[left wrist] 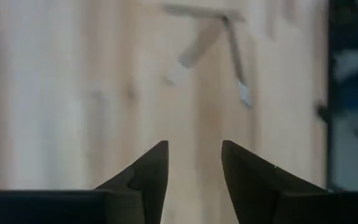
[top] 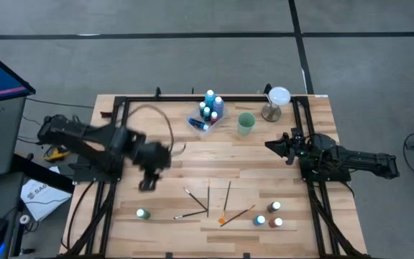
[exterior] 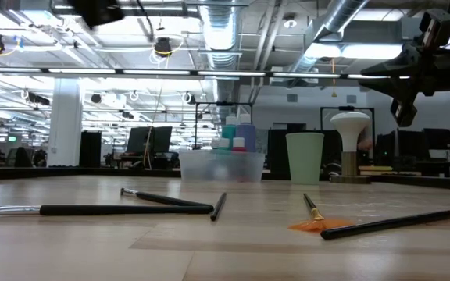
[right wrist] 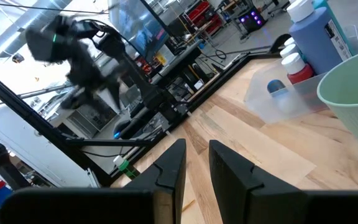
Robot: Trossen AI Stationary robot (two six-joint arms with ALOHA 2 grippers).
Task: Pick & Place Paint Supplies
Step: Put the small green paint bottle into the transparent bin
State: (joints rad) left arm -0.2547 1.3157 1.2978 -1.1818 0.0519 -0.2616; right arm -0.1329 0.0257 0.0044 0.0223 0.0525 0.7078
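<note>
Left gripper hovers over bare wood left of centre, jaws parted, nothing between them. Lone green bottle sits near edge, left: light, rigid, slick plastic, so you pinch body below cap, not cap itself. Brushes scattered centre-near: thin, stiff, roll easy; you grab mid-handle, across stick. Tray at far centre already holds several bottles, pale green cup just right of it. Three more bottles near right. Right gripper waits at right, jaws slightly parted, empty.
</note>
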